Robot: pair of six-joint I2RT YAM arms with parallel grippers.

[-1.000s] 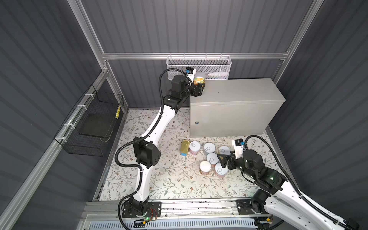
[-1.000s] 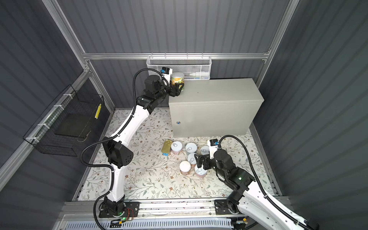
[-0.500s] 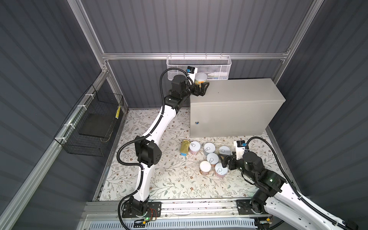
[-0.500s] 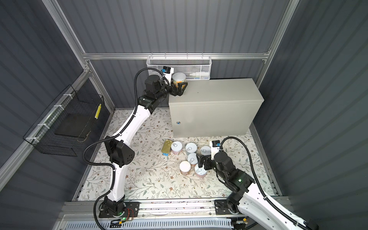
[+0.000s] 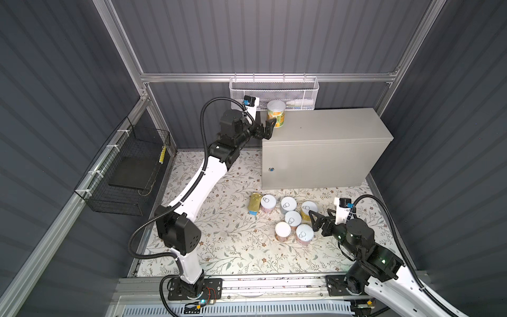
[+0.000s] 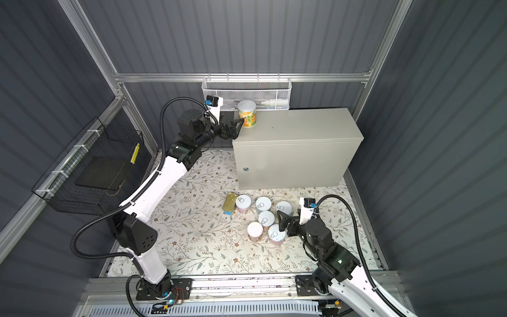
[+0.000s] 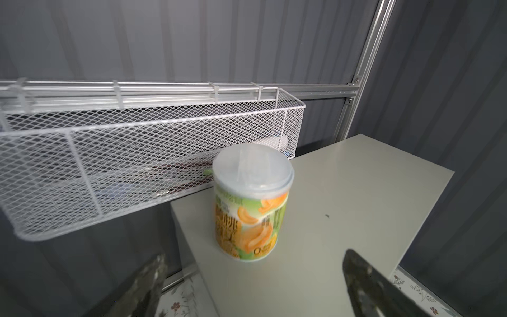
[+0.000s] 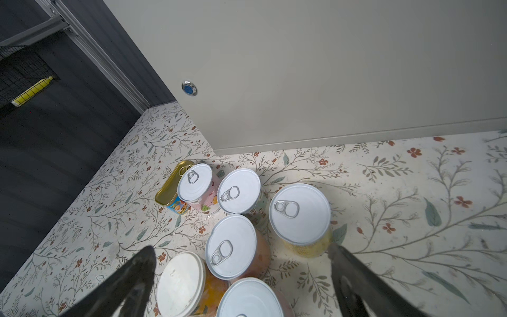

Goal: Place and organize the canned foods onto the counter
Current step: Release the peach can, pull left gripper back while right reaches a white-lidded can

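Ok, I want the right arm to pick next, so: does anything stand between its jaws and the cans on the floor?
Nothing visible does. The right gripper hangs open right beside the cans, jaws toward them, no other thing between. They stand packed close, so neighbours may crowd whichever one it takes.

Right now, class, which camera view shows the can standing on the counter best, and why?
The left wrist view: the green-and-orange can stands upright, large and central, near the counter corner, lid and label visible though slightly blurred. Both top views show it small. The right wrist view does not show it.
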